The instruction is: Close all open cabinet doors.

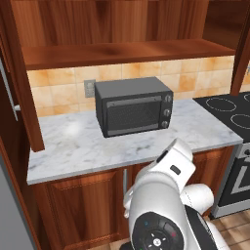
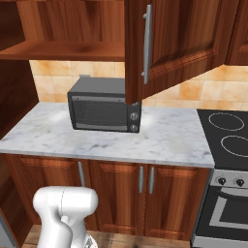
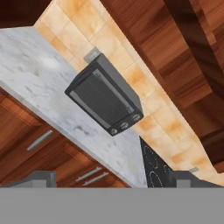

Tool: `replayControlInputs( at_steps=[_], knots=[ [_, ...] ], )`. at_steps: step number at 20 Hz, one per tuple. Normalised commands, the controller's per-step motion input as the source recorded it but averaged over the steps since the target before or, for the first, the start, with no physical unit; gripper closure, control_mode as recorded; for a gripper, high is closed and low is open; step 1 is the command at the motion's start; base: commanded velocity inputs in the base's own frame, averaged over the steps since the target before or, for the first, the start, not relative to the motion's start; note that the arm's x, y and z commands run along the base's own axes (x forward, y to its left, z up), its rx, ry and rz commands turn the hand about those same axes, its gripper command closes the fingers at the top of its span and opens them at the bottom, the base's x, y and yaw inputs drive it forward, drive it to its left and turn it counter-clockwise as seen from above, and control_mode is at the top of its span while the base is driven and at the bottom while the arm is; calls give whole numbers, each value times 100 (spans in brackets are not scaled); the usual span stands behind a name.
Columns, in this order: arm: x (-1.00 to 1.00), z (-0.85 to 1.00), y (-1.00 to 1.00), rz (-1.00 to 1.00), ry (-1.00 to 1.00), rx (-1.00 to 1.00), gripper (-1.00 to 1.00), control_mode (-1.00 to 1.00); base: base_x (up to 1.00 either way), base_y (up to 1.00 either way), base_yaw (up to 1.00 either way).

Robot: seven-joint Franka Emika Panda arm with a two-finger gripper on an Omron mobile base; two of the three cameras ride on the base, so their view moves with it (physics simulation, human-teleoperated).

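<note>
Step in hand: approach, no contact yet. Right cabinet door (image 2: 184, 43) is swung open out over the bench (image 2: 160, 140), long silver handle (image 2: 147, 43) at roughly 12 o'clock in the right base view, door's lower corner hanging in front of the toaster oven (image 2: 104, 112). In the left base view a dark vertical slab at 9 o'clock (image 1: 22, 83) looks like a second open door seen edge-on, though I can't be sure at that angle. Open shelf (image 1: 122, 51) sits between them.

Gripper (image 3: 112, 179): fingers spread wide, nothing between them, in the hand view aimed at the oven and backsplash, well apart from either door.

Next move: raise the arm (image 1: 171, 180) high, get outside the right door's face near the handle edge, push it toward the shelf. Then the left one. Stovetop (image 2: 227, 135) at 3 o'clock, not involved.
</note>
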Motion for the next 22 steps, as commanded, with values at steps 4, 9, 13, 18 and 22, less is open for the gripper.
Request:
replayControlInputs(
  at_steps=[4, 9, 13, 18, 22],
  knots=[
    [0, -3, 1, 2, 0, 0, -100, -100, 0, 0, 0],
    [0, -4, 0, 0, 1, 0, -100, -100, 0, 0, 0],
    [0, -3, 7, 1, -1, -1, -100, -100, 0, 0, 0],
    [-4, 12, 48, 8, -20, -13, -100, -100, 0, 0, 0],
    [-18, 31, 39, 15, -30, -18, -100, -100, 0, 0, 0]
  ],
)
